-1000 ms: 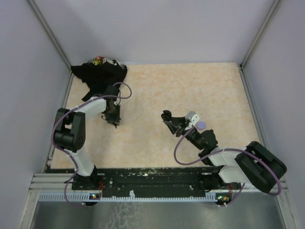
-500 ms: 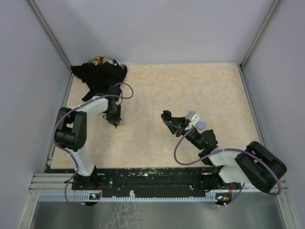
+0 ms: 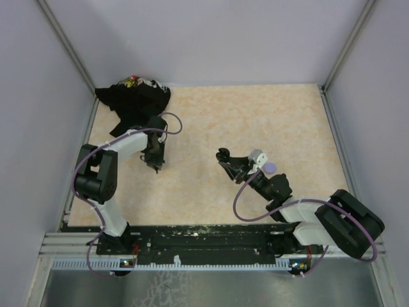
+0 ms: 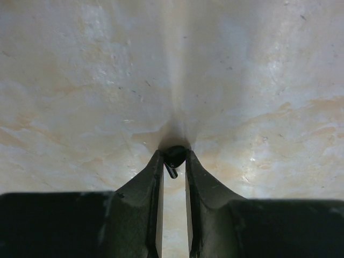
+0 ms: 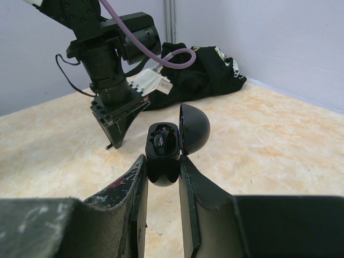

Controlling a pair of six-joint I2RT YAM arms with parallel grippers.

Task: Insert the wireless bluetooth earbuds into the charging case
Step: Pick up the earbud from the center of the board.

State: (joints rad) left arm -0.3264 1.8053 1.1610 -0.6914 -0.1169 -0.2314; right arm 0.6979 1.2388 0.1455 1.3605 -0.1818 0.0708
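The left hand is pinched narrow on 1 black earbud lying on the counter, so this looks like the pickup step. The right hand clamps the open charging case, well apart. Next, likely: lift the bud, carry it across and line it up with a socket.

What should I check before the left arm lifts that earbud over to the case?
1. Dark earbud between the left gripper fingertips: ok, both sides appear to touch it.
2. Earbud clear of the table: not ok, it lies on the surface.
3. Charging case gripped by the right gripper: ok.
4. Lid open: ok, swung back.
5. Free slot in the case: cannot tell; something dark sits inside.
6. Path between the arms: ok, the black cloth lies off in the far left corner.
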